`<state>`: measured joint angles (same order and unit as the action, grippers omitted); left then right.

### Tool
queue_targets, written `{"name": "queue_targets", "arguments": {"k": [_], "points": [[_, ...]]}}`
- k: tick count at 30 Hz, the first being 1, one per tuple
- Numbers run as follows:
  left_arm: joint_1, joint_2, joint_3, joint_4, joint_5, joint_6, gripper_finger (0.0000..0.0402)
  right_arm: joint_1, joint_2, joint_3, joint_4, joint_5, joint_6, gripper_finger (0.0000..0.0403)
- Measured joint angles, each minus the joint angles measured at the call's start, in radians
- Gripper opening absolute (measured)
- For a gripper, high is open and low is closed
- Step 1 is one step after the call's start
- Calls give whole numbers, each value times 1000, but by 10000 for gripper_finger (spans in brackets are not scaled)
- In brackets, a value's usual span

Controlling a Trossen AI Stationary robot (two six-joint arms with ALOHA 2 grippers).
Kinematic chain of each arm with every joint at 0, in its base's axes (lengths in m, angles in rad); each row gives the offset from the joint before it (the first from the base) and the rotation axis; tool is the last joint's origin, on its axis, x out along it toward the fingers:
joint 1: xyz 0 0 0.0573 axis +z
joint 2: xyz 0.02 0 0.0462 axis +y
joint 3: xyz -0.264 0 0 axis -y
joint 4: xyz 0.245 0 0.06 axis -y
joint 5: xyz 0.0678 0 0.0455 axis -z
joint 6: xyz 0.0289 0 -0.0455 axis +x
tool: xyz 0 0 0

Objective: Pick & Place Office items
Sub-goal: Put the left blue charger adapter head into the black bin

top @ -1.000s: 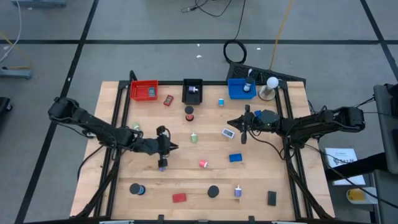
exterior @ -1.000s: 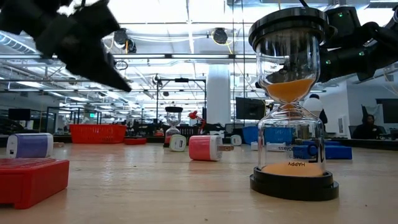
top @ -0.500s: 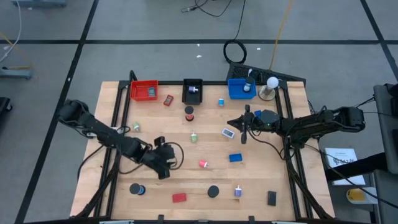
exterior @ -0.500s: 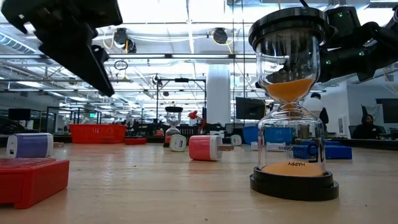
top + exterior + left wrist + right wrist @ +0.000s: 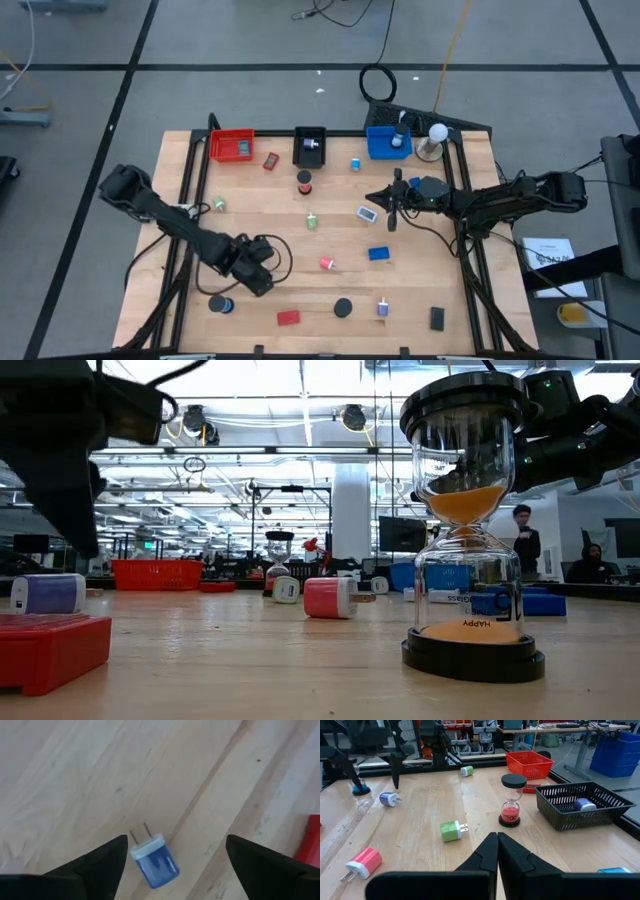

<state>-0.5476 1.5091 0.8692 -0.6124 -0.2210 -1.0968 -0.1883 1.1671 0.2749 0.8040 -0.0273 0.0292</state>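
While the left hand hangs over the worktop with its two dark fingers spread wide and nothing between them, treat the step as a grasp on the small blue plastic plug adapter with a white face and two metal prongs.

1. Locate the adapter. It lies flat on its side on the wood, near the flat red rectangular block but apart from it, directly under the left hand.
2. Centre the hand. In the left wrist view the adapter sits nearer one finger than the other, so shift sideways until it lies midway.
3. Align the fingers to close across the blue body, not the prongs, which would likely slip or tip the part.
4. Descend straight, stopping just short of the wood.
5. Close firmly, then lift vertically.

The right hand, pressed together and empty, waits well apart from the red block and needs no action.
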Motion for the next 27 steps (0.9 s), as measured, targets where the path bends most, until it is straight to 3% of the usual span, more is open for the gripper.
{"name": "queue_targets", "arguments": {"k": [5, 11, 19, 27], "points": [[12, 35, 0, -53, 34, -53, 344, 0, 0, 0, 0, 0, 0, 4], [22, 67, 0, -86, 50, -70, 308, 0, 0, 0, 0, 0, 0, 4], [22, 109, -1, -95, 108, -31, 227, 0, 0, 0, 0, 0, 0, 4], [63, 93, -1, -98, 45, 95, 128, 0, 0, 0, 0, 0, 0, 4]]}}
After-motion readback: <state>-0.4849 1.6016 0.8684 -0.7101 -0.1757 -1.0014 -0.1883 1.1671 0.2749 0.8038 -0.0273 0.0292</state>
